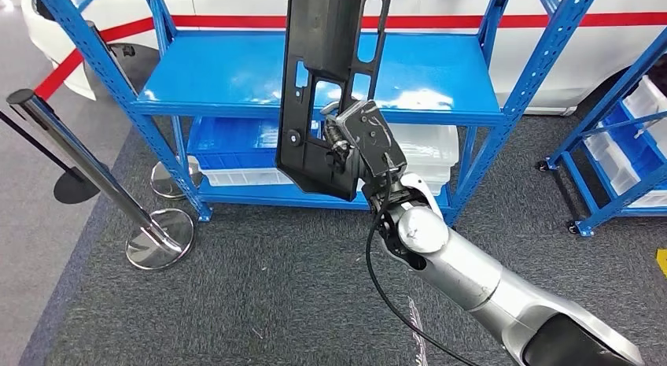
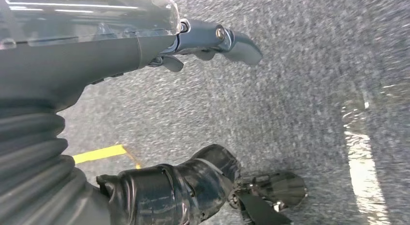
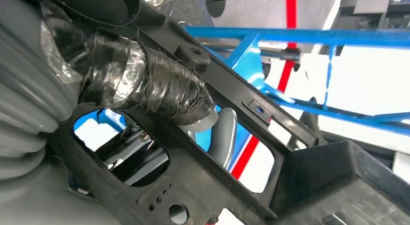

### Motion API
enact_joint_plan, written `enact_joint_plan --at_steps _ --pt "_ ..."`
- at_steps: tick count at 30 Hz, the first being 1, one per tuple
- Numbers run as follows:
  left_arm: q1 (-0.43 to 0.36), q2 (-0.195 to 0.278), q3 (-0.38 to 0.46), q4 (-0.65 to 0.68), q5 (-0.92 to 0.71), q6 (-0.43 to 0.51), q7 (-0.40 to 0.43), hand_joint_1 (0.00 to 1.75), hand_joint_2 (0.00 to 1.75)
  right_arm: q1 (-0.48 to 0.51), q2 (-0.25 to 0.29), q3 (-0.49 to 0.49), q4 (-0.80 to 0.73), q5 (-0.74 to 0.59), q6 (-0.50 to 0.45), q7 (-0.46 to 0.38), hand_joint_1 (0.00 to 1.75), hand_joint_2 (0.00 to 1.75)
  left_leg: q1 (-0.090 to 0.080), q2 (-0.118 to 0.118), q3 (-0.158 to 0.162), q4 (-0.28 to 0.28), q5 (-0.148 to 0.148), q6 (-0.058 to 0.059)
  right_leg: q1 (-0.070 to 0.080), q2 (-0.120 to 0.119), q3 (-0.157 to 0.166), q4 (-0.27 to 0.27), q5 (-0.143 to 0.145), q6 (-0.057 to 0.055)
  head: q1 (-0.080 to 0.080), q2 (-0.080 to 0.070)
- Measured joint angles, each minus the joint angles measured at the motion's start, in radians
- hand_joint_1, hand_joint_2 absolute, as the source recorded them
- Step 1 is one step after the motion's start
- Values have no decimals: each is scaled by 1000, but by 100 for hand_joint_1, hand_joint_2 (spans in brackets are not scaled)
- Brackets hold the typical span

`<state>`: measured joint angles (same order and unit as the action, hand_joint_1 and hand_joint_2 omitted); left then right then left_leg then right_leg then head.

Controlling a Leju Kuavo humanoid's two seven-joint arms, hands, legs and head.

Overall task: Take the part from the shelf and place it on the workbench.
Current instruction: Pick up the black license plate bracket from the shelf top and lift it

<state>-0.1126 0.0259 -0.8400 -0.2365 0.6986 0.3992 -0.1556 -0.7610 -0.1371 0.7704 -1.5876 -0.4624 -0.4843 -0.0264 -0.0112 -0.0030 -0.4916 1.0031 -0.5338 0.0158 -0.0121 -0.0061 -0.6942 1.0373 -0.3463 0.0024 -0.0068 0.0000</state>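
The part [image 1: 326, 75] is a long black plastic bracket with several cut-outs, held upright in front of the blue shelf [image 1: 236, 79]. My right hand [image 1: 363, 146] grips its lower end, lifted clear of the shelf board. In the right wrist view the taped thumb [image 3: 159, 89] lies across the part [image 3: 227, 181] while other fingers reach through a cut-out. My left hand [image 2: 212, 41] hangs over grey carpet with its fingers apart and nothing in it.
The blue shelf has a bare top board and a lower board bearing a blue bin [image 1: 236, 142] and clear bins [image 1: 429, 149]. A chrome barrier post [image 1: 94, 173] stands at the left. Another blue rack [image 1: 621, 153] stands at the right. Grey carpet [image 1: 259, 295] lies in front.
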Motion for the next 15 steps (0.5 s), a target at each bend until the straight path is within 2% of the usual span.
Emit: enact_joint_plan --at_steps 1,2,3,5,6,7,8,9,10,11,12,13,14,15 --pt "-1 0 0 0 0 -1 0 0 175 0 -1 -1 -1 0 0 -1 175 175 2 2 -5 -7 14 5 0 0 -1 -5 5 5 -1 0" --pt "-1 0 0 0 0 -2 0 0 175 0 -3 -4 -2 0 0 -2 175 175 4 5 -10 -16 29 11 1 2 -7 1 -9 10 -2 0" --pt "-2 -1 -1 0 0 -4 0 0 175 1 -5 -6 -3 0 0 -3 175 175 7 8 -20 -23 46 17 2 3 -17 22 -43 14 2 0" --pt "-1 -1 -1 0 1 -7 1 0 175 1 -8 -10 -5 0 -1 -2 175 175 7 13 -50 -29 78 26 3 5 -45 129 -154 19 6 0" --pt "-1 -1 -1 0 1 -7 1 0 175 1 -9 -11 -5 0 -1 -1 175 175 7 14 -68 -27 91 28 3 5 -57 197 -196 21 8 0" --pt "0 -1 -1 0 2 -7 2 0 175 2 -10 -11 -5 0 0 1 175 175 7 14 -88 -23 103 28 2 5 -62 256 -214 23 8 0" --pt "0 -1 -1 0 2 -7 2 0 175 2 -11 -11 -5 0 0 2 175 175 6 14 -107 -18 115 27 1 5 -55 289 -206 24 8 0" --pt "0 -1 -1 0 2 -8 3 0 175 2 -13 -11 -5 0 0 2 175 175 6 14 -127 -12 125 25 0 5 -34 289 -181 26 8 0" --pt "0 0 -1 0 2 -8 3 0 175 2 -14 -11 -6 0 0 3 175 175 6 14 -146 -3 133 22 -3 5 6 254 -154 27 8 0" --pt "0 0 -1 0 3 -9 4 0 175 2 -14 -12 -6 0 0 4 175 175 6 13 -165 8 140 18 -6 5 59 190 -147 28 8 0" --pt "0 0 -1 0 3 -9 5 0 175 2 -15 -12 -8 0 1 4 175 175 5 12 -179 20 145 14 -6 6 111 119 -156 27 8 0" --pt "0 0 -1 0 3 -10 6 0 175 2 -15 -12 -10 0 1 4 175 175 4 11 -189 29 151 9 -4 7 148 63 -171 22 7 0" --pt "0 0 -1 0 3 -11 7 0 175 2 -15 -13 -12 0 2 4 175 175 3 11 -196 34 158 4 -1 9 166 29 -186 16 7 0" --pt "1 0 -1 0 3 -12 8 0 175 1 -16 -14 -13 0 2 5 175 175 5 10 -199 35 167 0 3 10 167 19 -185 7 8 0"
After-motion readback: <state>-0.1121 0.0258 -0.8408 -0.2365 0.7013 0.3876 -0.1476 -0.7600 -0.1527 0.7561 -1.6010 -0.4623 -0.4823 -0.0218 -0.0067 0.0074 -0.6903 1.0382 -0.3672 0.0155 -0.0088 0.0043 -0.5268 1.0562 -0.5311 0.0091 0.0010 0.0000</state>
